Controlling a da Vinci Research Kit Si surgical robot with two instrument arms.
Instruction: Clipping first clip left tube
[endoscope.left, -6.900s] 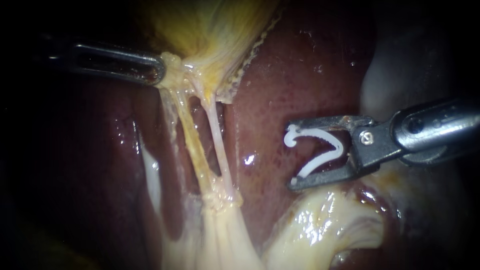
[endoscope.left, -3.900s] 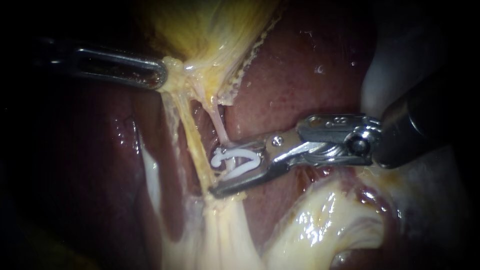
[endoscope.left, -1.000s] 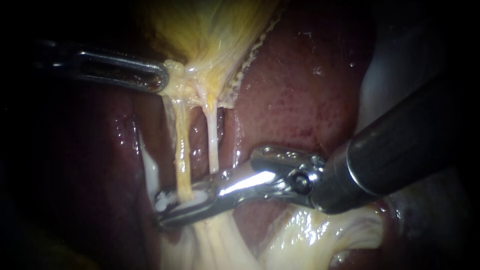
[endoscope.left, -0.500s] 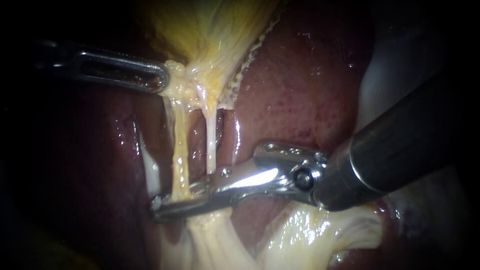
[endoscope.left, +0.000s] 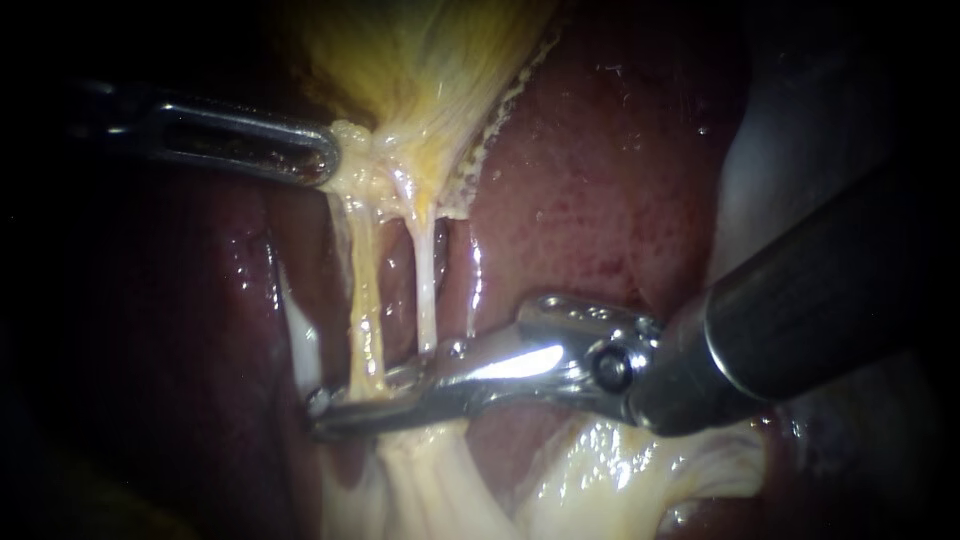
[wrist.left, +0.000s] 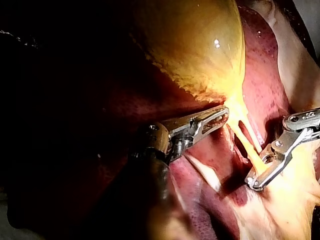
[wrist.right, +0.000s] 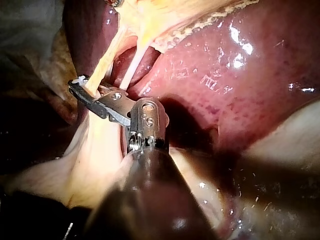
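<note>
Two thin tubes run down from the yellow gallbladder (endoscope.left: 420, 60). The yellowish left tube (endoscope.left: 365, 310) passes between the jaws of my right instrument (endoscope.left: 318, 412), which lie nearly together on it near its lower end. Only a white speck of the clip (endoscope.left: 317, 399) shows at the jaw tips. The pale right tube (endoscope.left: 427, 290) ends behind the upper jaw. My left instrument (endoscope.left: 325, 158) is shut on tissue at the gallbladder's neck, holding it up. The left wrist view shows both instruments (wrist.left: 222, 114) (wrist.left: 252, 182). In the right wrist view the jaws (wrist.right: 77, 86) clasp the left tube (wrist.right: 102, 65).
Dark red liver (endoscope.left: 600, 180) lies behind and to the right of the tubes. Pale glistening fatty tissue (endoscope.left: 620, 470) sits under the right instrument's wrist. Its thick dark shaft (endoscope.left: 820, 300) fills the right side of the endoscope view.
My right instrument carried an open white clip from the right to the tubes, set it around the left tube, and over the last second its jaws have come together. The left instrument has held still.
</note>
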